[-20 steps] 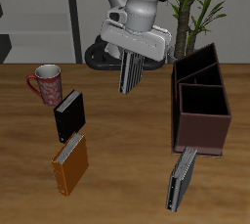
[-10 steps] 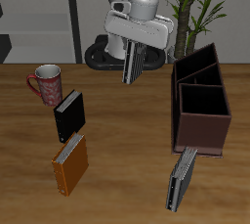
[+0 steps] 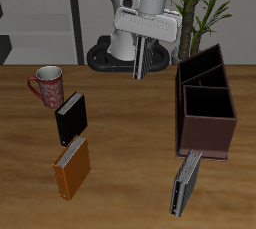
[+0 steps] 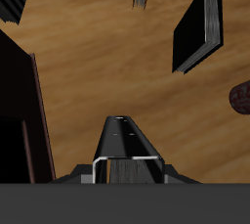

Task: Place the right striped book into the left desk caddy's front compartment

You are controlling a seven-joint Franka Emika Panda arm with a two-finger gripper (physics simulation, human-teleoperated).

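Fingers of the gripper (image 3: 143, 45) are clamped on the right striped book (image 3: 141, 60), which hangs upright beneath them, clear of the table (image 3: 130, 133). Off to one side of the fingers and lower, the left desk caddy (image 3: 205, 108) stands with its compartments open. It is judged that the book should be kept vertical, carried over the front compartment (image 3: 208, 103), aligned with its walls, then lowered before release.
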